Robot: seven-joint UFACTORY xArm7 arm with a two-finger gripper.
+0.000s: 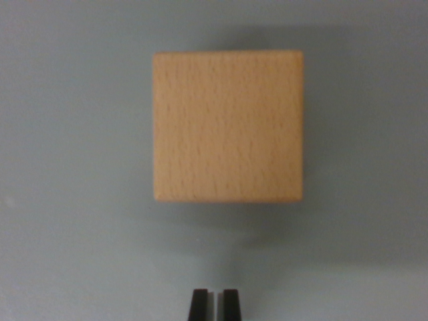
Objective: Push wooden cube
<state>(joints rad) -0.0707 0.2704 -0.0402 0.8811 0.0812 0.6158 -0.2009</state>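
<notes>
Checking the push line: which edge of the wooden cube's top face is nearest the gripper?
The lower edge in the wrist view of the wooden cube, facing the gripper across bare grey surface. The other three edges lie farther up.

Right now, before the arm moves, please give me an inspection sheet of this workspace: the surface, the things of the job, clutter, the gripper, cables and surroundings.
Surface: plain grey-blue surface, matte, with no marks that I can make out; the picture is a little blurred.
Job's things: one wooden cube, light wood with fine grain, sitting square to the camera in the upper middle of the wrist view, casting a soft shadow below it.
Clutter: nothing seen.
Grippers: gripper at the bottom edge, two dark fingertips close together with only a thin slit between them, holding nothing; bare surface lies between it and the cube, so no contact.
Cables: nothing seen.
Surroundings: nothing seen beyond the surface.
</notes>
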